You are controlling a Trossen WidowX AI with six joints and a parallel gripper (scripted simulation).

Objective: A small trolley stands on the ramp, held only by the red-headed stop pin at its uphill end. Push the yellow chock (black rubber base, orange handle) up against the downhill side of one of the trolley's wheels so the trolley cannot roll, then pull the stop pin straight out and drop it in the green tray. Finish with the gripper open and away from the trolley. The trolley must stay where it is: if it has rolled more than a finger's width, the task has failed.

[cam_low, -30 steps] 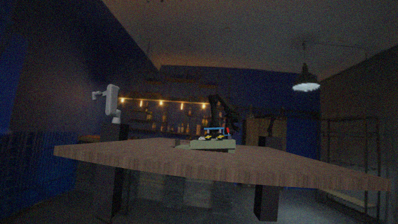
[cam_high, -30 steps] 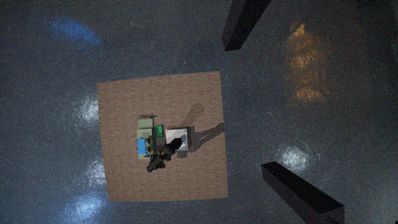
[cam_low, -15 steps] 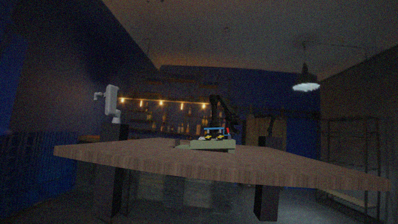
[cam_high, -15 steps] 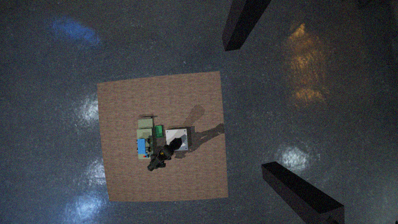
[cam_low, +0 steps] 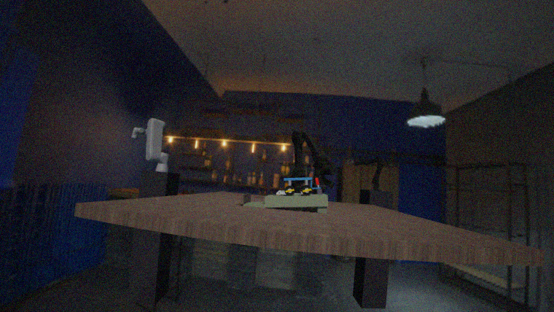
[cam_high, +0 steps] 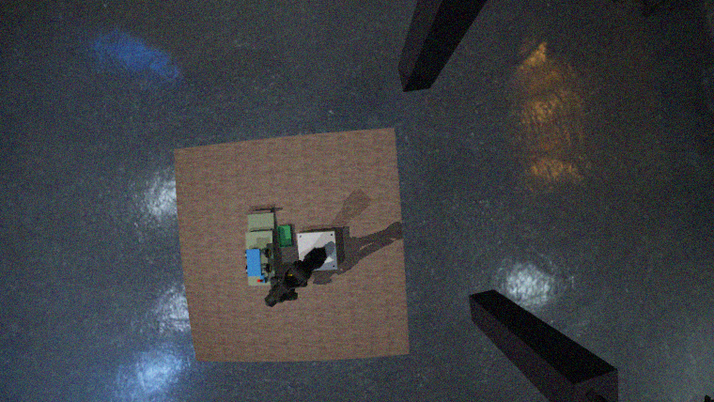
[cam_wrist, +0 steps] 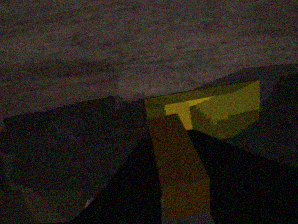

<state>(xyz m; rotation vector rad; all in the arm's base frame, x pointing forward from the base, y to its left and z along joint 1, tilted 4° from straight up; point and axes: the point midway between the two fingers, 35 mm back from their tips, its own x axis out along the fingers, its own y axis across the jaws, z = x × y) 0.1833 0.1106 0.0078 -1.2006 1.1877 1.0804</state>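
The trolley [cam_high: 254,263] [cam_low: 297,178] has a blue top and stands on the pale green ramp [cam_high: 260,239] [cam_low: 290,201]. The red-headed stop pin [cam_high: 259,280] [cam_low: 317,181] is upright at the trolley's uphill end. My gripper [cam_wrist: 169,143] is shut on the orange handle of the chock [cam_wrist: 240,102], with a dark finger on each side in the wrist view. A small yellow patch of it seems to show past the arm in the top view. Whether the chock touches the table is hidden. The green tray [cam_high: 285,236] lies beside the ramp.
The arm's white base plate [cam_high: 308,240] is right of the tray in the top view. The arm [cam_high: 298,272] [cam_low: 304,151] bends over the table [cam_high: 225,175] [cam_low: 216,219] close to the ramp's uphill end. Blurred dark parts fill the wrist view's left side.
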